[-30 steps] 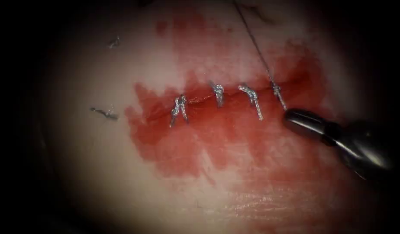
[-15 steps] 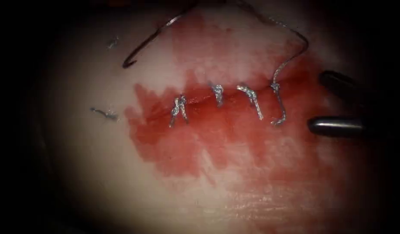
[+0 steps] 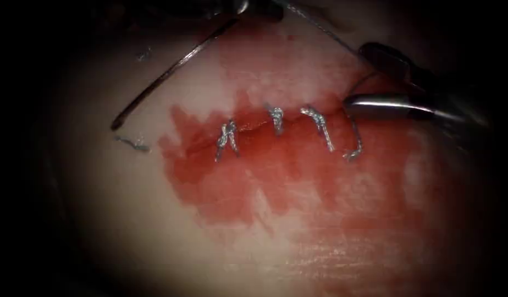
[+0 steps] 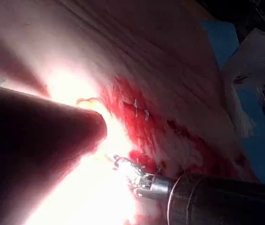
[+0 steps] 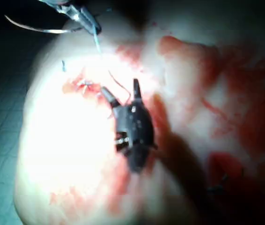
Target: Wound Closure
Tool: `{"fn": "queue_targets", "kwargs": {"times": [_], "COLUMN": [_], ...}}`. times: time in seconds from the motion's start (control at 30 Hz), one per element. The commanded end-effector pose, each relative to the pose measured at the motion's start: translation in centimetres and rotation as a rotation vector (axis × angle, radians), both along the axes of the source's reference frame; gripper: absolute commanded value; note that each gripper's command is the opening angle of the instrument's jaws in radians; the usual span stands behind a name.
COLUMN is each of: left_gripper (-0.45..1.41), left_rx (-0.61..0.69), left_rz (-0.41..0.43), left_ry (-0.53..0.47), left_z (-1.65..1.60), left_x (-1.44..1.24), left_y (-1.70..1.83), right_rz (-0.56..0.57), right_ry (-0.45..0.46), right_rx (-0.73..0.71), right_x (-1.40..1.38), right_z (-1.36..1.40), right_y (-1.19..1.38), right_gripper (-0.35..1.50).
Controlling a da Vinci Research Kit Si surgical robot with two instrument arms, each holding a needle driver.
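The left tool (image 3: 246, 7) sits at the far edge of the tissue (image 3: 127, 220), shut on the curved needle (image 3: 166, 74) near its tail. The needle is out of the tissue, its point lying to the left of the cut (image 3: 254, 127). Thread (image 3: 320, 30) runs from the left tool down to the rightmost stitch (image 3: 354, 144). The right tool (image 3: 357, 77) stands open with its two jaws either side of this thread, just above that stitch. In the right wrist view, the right tool (image 5: 121, 90) is open around the thread (image 5: 118, 86), and the left tool (image 5: 84, 19) holds the needle (image 5: 34, 29).
Several knotted stitches (image 3: 276, 118) cross the cut, surrounded by red fluid (image 3: 237, 181). Cut ends of thread (image 3: 132, 144) lie on the tissue at the left. In the left wrist view, the left tool (image 4: 121, 163) sits beside the stitched cut (image 4: 139, 110).
The right tool let go of the thread tail, opened, and moved up to straddle the thread above the rightmost stitch. The needle swung into view and moved down and left.
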State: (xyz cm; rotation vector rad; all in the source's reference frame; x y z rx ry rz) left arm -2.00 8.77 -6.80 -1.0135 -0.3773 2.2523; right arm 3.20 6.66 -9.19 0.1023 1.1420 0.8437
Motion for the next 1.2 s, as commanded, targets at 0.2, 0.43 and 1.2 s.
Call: {"fn": "queue_targets", "kwargs": {"times": [0.2,0.43,1.2], "left_gripper": [-0.35,-0.35,-0.35], "left_rx": [-0.008,-0.012,-0.015], "left_rz": [0.005,0.01,0.013], "left_ry": [-0.003,-0.004,-0.005], "left_z": [0.0,-0.03,-0.11], "left_x": [-0.06,-0.07,-0.14], "left_y": [0.05,0.02,-0.05], "right_rz": [-0.006,-0.01,-0.069], "right_ry": [-0.033,-0.044,0.044], "right_rx": [-0.036,-0.042,-0.043], "right_x": [0.28,0.34,0.49], "right_z": [0.38,0.57,0.41], "right_y": [0.01,0.08,0.06], "right_gripper": [1.47,1.47,-0.23]}}
